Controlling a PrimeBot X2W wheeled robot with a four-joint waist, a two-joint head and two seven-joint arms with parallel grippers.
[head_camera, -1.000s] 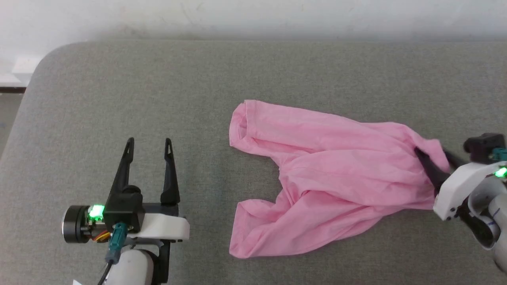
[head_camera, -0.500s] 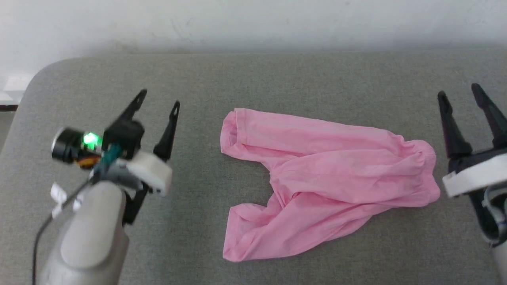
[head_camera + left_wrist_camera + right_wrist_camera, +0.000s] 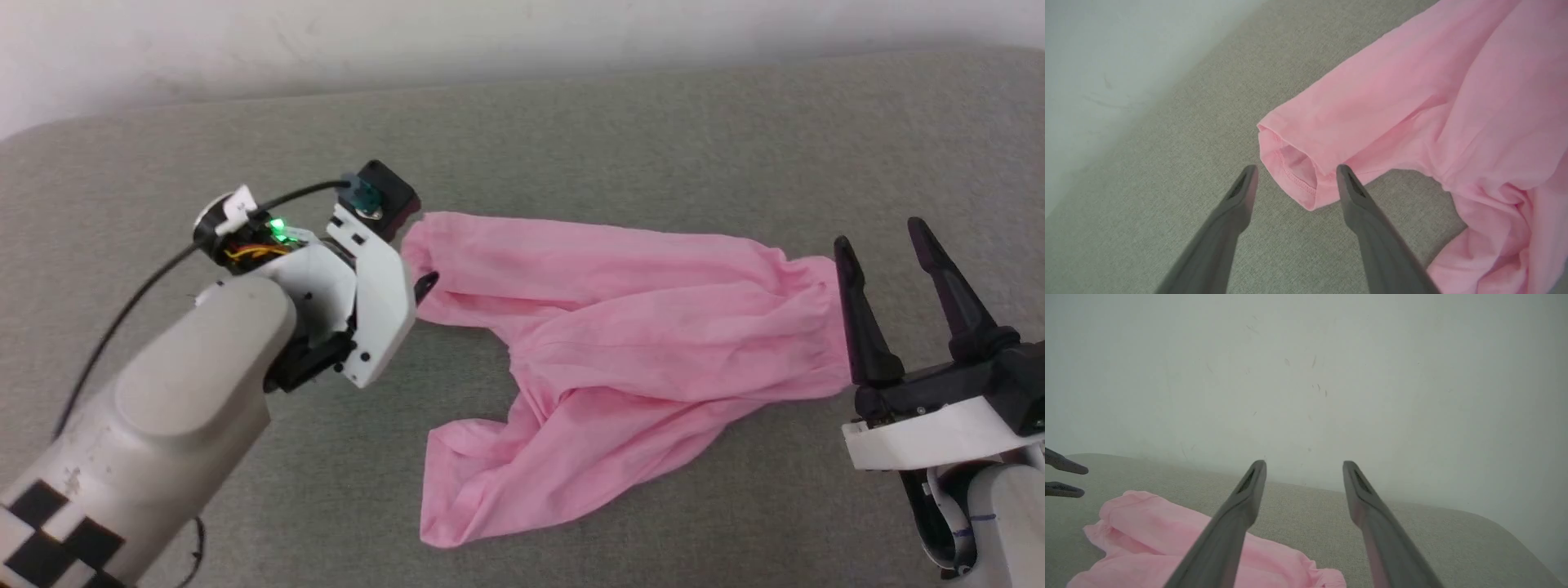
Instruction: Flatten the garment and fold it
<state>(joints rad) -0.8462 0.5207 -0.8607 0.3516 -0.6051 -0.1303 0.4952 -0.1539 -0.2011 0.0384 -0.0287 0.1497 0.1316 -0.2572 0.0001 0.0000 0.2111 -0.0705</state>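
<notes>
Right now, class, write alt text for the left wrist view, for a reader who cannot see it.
The left gripper, jaws open, points at the hemmed leg opening of pink shorts lying wrinkled on a grey fabric surface, its two dark fingers framing the hem's corner. A pale wall stands at upper left.

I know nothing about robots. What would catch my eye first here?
The bright pink garment, lying rumpled in the middle of a grey fabric surface, stands out at once. At its left end, the left gripper points its open fingers at the hem of one leg opening. The right gripper stands open just off the gathered waistband end, holding nothing.
</notes>
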